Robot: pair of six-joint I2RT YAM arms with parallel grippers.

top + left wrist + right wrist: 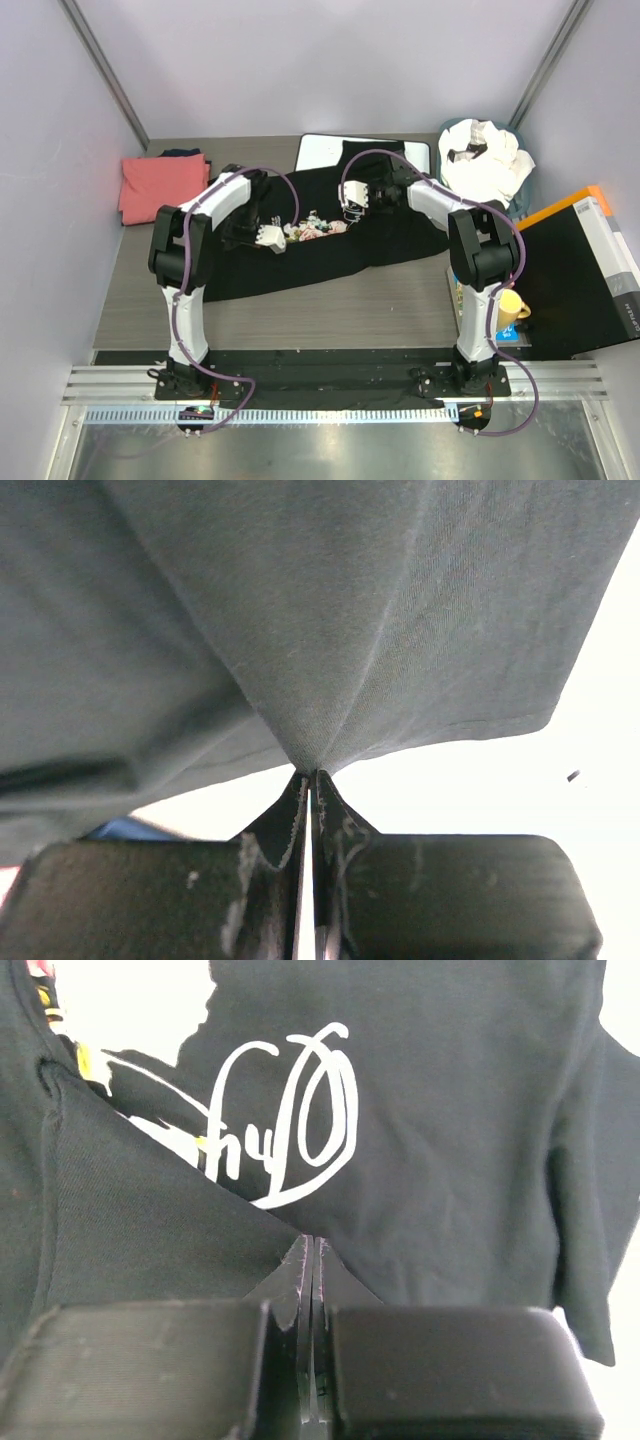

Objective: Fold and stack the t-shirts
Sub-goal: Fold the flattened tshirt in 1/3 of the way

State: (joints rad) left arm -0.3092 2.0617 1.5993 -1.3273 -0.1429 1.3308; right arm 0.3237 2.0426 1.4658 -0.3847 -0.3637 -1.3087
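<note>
Top external: black t-shirt spread mid-table. Wrist views: left gripper pinched tight on its fabric, right gripper clamped on it too.

The black t-shirt is spread flat across the centre of the table, front up. Its pink-rose print and white script are exposed. The cloth is pinched at 2 points, by the left gripper and the right gripper. Creases radiate from each pinch, and a flap is laid over part of the print.

The coral-pink t-shirt is folded into a rough rectangle at the far left, clear of the black one.

The white t-shirts are heaped, crumpled and unfolded, at the far right.
</note>
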